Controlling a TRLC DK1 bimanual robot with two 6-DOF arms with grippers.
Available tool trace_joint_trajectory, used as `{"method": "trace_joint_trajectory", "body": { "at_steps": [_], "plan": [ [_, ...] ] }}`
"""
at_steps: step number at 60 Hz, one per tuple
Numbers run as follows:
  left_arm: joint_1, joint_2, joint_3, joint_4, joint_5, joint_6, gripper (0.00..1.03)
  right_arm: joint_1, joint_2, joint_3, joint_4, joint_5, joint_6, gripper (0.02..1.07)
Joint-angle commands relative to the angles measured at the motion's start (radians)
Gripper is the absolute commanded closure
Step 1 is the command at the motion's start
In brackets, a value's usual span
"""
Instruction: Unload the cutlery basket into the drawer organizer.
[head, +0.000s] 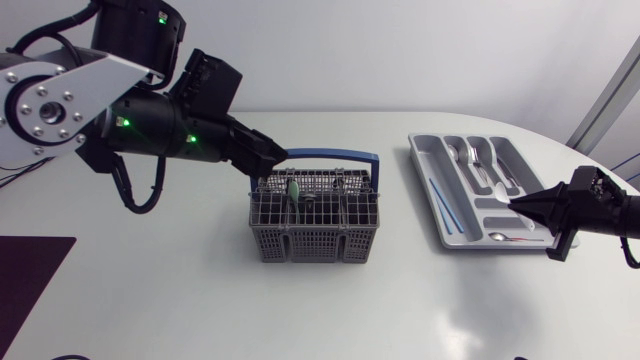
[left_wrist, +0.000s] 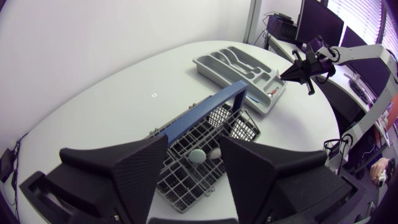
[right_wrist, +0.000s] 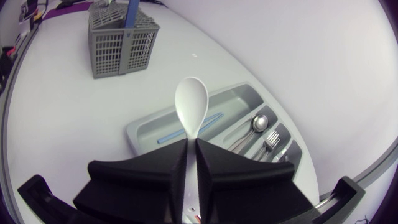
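Across white bench (head: 150, 300): pinching light, stiff, probably plastic spoon (right_wrist: 191, 102) by its slippery handle with right claw (right_wrist: 193, 143); hovering left claw (left_wrist: 193, 140), spread open, over basket (head: 315, 238).

We are gripping a white spoon (right_wrist: 191, 106) in our right gripper (right_wrist: 191, 144), both fingers pressing its handle from either side and the bowl pointing ahead. The bowl is hanging over the grey drawer organizer (right_wrist: 140, 134). Two thin blue sticks are lying in the long compartment, with a metal spoon (right_wrist: 258, 123) and a fork (right_wrist: 270, 140) in the slots beside it. Well ahead, the grey cutlery basket (right_wrist: 118, 43) with its blue handle (right_wrist: 132, 11) is standing upright on the white table (right_wrist: 74, 124).
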Motion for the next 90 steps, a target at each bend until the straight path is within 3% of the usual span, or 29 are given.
{"method": "trace_joint_trajectory", "body": {
  "at_steps": [1,12,40,42,45,48,50,65,77,90],
  "plan": [
    [-0.006,0.015,0.022,-0.015,0.009,0.023,0.45,-0.025,0.074,0.033,-0.04,0.004,-0.182,1.0],
    [-0.021,0.017,0.026,-0.044,0.009,0.023,0.43,-0.056,0.234,0.096,-0.08,0.076,-0.408,1.01],
    [-0.047,0.023,0.017,-0.043,0.023,0.023,0.42,-0.07,0.37,0.19,-0.037,0.225,-0.563,1.01],
    [-0.047,0.026,0.017,-0.043,0.023,0.023,0.42,-0.068,0.367,0.182,-0.026,0.228,-0.563,0.96],
    [-0.048,0.028,0.02,-0.041,0.023,0.026,0.42,-0.068,0.356,0.171,-0.017,0.228,-0.561,0.8],
    [-0.048,0.029,0.023,-0.041,0.023,0.029,0.41,-0.065,0.338,0.168,-0.011,0.221,-0.537,0.61],
    [-0.048,0.029,0.026,-0.043,0.028,0.035,0.41,-0.063,0.319,0.167,-0.008,0.215,-0.512,0.55],
    [-0.048,0.012,0.031,-0.044,0.042,0.06,0.41,-0.01,0.111,0.121,-0.008,0.152,-0.32,0.27],
    [-0.079,-0.006,0.003,-0.047,0.048,0.114,0.41,0.084,-0.07,0.055,-0.011,0.113,-0.064,0.25],
    [-0.101,-0.048,-0.084,-0.026,0.048,0.253,0.41,0.248,-0.271,-0.067,-0.026,0.116,0.183,0.25]
  ]
}}
